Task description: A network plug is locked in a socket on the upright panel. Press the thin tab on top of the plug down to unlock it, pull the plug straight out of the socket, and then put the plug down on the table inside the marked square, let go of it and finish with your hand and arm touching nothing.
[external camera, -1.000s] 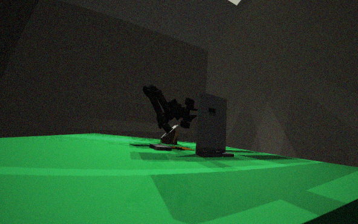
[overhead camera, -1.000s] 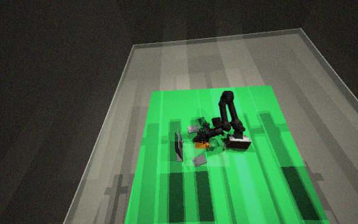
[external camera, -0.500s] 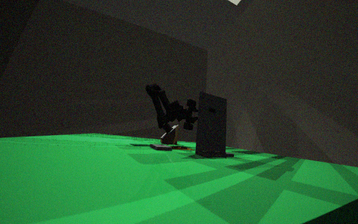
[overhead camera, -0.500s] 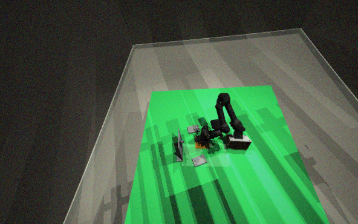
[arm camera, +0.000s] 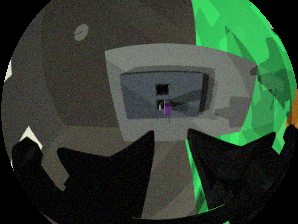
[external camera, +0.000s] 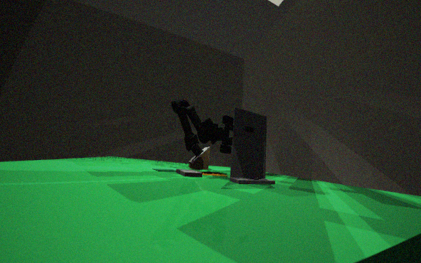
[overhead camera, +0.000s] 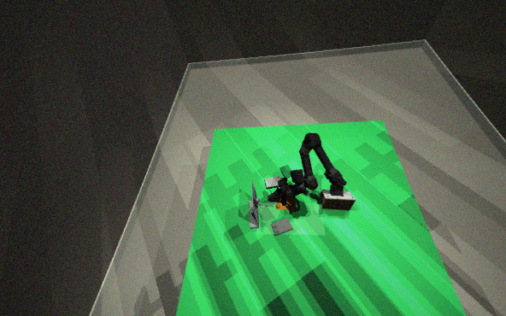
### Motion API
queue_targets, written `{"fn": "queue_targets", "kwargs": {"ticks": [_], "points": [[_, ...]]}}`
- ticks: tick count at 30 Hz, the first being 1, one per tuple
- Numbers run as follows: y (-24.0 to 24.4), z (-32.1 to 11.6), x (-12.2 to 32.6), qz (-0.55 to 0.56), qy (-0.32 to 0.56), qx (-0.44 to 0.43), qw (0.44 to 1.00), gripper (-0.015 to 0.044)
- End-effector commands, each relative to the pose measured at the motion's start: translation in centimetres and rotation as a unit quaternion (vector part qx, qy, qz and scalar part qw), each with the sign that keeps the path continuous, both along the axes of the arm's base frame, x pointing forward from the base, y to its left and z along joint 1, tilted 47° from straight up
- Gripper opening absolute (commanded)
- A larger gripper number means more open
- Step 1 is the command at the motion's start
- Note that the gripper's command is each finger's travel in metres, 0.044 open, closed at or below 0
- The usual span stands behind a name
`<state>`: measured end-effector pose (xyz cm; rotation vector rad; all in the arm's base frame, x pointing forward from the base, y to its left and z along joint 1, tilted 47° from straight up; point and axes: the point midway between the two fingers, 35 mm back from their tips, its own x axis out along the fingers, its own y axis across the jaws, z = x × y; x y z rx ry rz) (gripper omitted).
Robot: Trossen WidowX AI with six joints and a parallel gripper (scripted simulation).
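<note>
None of the main steps looks finished: the purple plug still sits at the lower opening of the upright panel. The jaws stand partly open with nothing between them, facing the panel. Whether the tab is pressed can't be told. Left to do, I'd judge: unlock, pull straight out, lower to the orange square on the counter, release, and back away.
</note>
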<state>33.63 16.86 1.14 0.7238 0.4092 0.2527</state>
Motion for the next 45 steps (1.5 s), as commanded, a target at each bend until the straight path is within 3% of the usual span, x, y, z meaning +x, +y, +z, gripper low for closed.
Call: {"fn": "queue_targets", "kwargs": {"ticks": [1, 35, 45], "points": [[0.2, -0.1, 0.8, 0.002, 0.000, 0.001, 1.000, 0.0156], [1.2, -0.4, 5.6, 0.003, -0.001, 0.002, 1.000, 0.0156], [1.2, -0.4, 5.6, 0.003, -0.001, 0.002, 1.000, 0.0070]]}}
